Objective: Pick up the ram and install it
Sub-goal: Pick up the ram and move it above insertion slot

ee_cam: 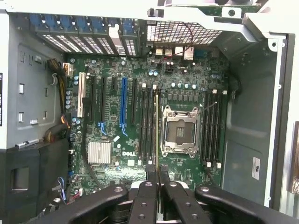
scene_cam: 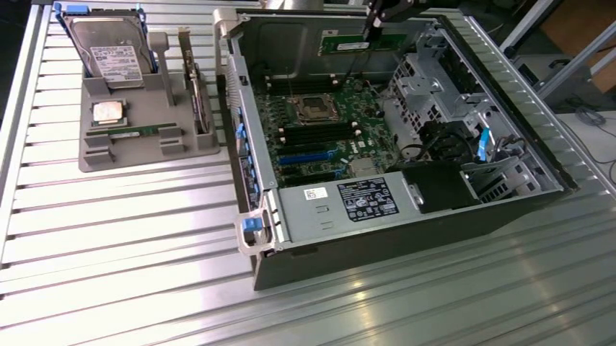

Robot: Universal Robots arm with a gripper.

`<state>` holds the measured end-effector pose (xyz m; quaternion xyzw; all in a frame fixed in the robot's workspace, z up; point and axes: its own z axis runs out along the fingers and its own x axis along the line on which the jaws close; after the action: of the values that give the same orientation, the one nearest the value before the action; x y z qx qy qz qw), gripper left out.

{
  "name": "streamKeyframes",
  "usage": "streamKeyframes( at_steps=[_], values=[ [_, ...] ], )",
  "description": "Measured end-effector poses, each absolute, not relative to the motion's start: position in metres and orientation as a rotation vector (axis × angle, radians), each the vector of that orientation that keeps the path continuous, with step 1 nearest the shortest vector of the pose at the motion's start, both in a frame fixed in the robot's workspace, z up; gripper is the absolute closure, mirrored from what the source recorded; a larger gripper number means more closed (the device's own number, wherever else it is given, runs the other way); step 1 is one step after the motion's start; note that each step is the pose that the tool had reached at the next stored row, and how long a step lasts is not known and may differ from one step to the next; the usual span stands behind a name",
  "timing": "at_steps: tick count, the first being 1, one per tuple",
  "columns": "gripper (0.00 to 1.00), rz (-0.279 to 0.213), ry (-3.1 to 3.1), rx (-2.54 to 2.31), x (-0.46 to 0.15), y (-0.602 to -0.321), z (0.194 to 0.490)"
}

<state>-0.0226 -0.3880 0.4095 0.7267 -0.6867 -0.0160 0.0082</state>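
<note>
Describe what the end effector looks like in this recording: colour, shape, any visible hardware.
The end effector is matt black throughout. Two narrow, straight fingers stand side by side at its centre. Broader, curved outer links flank them, and the parts are joined by round silver pins. In the exterior view it appears as slim dark bars.

The arm [scene_cam: 397, 7] above the end effector [scene_cam: 371, 34] is cut off at the exterior view's edge, and the ram [ee_cam: 156, 126] between its fingers [ee_cam: 150, 175] shows its broad green face there.
</note>
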Motion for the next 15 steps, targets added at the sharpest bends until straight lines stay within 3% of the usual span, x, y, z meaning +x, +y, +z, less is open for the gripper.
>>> streamKeyframes(
  at_steps=[15],
  values=[
    [0.88,-0.050,-2.146,2.271,-0.001,-0.388,0.409]
  ],
)
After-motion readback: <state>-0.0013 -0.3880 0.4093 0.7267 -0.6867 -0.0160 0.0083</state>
